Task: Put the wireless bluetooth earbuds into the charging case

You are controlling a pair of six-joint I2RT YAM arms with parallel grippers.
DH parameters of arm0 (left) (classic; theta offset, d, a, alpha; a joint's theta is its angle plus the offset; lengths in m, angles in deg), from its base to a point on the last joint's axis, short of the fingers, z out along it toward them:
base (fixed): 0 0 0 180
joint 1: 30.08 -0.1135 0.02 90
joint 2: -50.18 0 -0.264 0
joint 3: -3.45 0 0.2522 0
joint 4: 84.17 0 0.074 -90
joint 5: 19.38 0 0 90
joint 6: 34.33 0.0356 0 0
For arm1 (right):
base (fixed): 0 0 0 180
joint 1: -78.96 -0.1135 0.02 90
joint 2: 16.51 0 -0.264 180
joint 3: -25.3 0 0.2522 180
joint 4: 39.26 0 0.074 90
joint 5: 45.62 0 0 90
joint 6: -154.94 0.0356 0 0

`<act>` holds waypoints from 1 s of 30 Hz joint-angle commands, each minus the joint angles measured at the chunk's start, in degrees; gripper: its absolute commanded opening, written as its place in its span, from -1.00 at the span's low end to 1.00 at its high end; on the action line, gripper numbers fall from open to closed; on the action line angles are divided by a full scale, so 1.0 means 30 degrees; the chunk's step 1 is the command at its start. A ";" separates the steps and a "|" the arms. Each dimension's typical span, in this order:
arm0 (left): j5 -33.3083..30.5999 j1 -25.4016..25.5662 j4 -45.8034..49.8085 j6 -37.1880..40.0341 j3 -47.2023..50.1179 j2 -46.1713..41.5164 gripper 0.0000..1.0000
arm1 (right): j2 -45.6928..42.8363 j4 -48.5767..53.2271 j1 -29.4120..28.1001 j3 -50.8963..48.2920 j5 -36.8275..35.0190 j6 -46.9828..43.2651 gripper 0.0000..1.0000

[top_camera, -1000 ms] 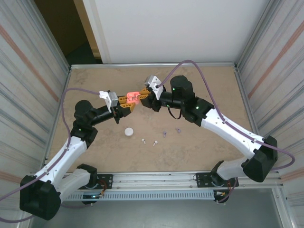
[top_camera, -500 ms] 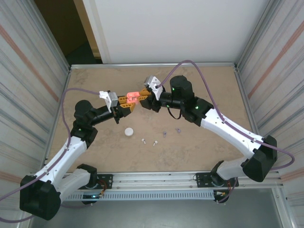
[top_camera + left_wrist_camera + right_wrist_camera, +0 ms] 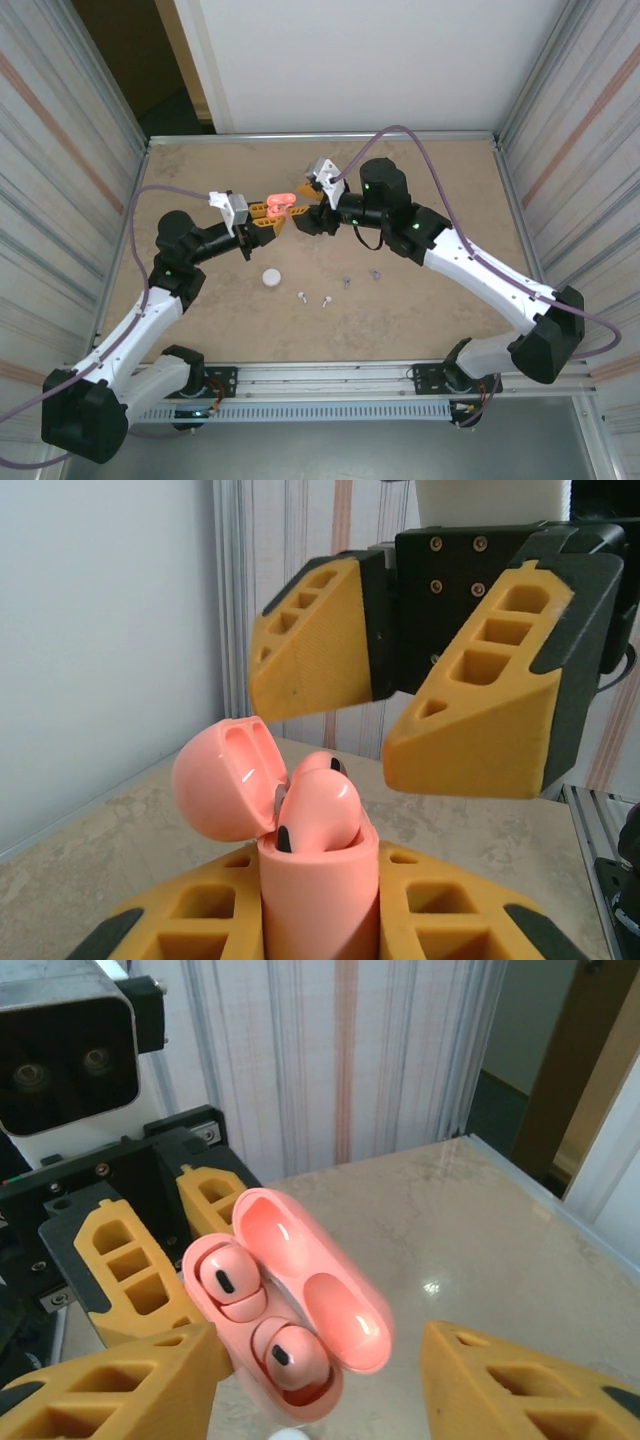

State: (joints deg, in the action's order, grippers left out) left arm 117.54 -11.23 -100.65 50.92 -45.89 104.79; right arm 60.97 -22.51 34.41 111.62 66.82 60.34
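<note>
A coral-red charging case stands upright between my left gripper's fingers, which are shut on it, held above the table. Its lid is swung open. Two coral-red earbuds sit in its wells. My right gripper is open, its yellow fingers spread either side of the case and clear of it. From above, the case sits between the left gripper and the right gripper. Two white earbuds and two purple earbuds lie on the table.
A white round case lies on the table near the loose earbuds, below the two grippers. Striped walls close in both sides, and a white panel stands behind the table's far edge.
My right gripper has opened. The left gripper has kept its hold and stayed in place.
</note>
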 commanded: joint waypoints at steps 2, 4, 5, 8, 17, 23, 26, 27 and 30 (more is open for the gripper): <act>0.0467 0.0132 -0.0702 -0.0232 -0.0578 -0.0148 -1.00 | -0.1147 -0.1002 0.1020 -0.0313 0.0515 0.1728 0.26; 0.0475 0.0132 -0.0704 -0.0232 -0.0564 -0.0165 -1.00 | -0.1464 -0.1468 0.1543 -0.0781 0.0694 0.2485 0.37; 0.0475 0.0133 -0.0702 -0.0239 -0.0564 -0.0185 -1.00 | -0.1640 -0.1790 0.1783 -0.1078 0.0827 0.2829 0.46; 0.0610 0.0136 -0.0860 -0.0354 -0.0564 -0.0161 -1.00 | -0.2161 -0.2974 0.2684 -0.2006 0.1155 0.4362 0.73; 0.1173 0.0132 -0.0279 0.0137 -0.0892 -0.0735 -1.00 | -0.3146 -0.6165 0.5860 -0.4822 0.3568 1.0005 0.98; 0.1110 0.0136 0.1199 0.1441 -0.1234 -0.1380 -1.00 | -0.3642 -0.7634 0.7260 -0.6631 0.4627 1.2180 0.98; 0.1411 0.0134 0.1509 0.1526 -0.1552 -0.1471 -1.00 | -0.3958 -0.7691 0.7471 -0.7266 0.5071 1.2428 0.98; 0.1390 0.0155 0.1545 0.1502 -0.1567 -0.1525 -1.00 | -0.4065 -0.7689 0.7541 -0.7422 0.5212 1.2510 0.98; 0.0928 0.0401 0.1696 0.1500 -0.1680 -0.1673 -1.00 | -0.4308 -0.7677 0.7777 -0.7854 0.5594 1.2767 0.98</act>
State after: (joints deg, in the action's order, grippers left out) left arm 120.12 -10.77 -96.54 54.22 -48.79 100.99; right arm 50.17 -43.10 56.96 88.63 80.80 96.01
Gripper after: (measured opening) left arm 0.227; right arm 0.990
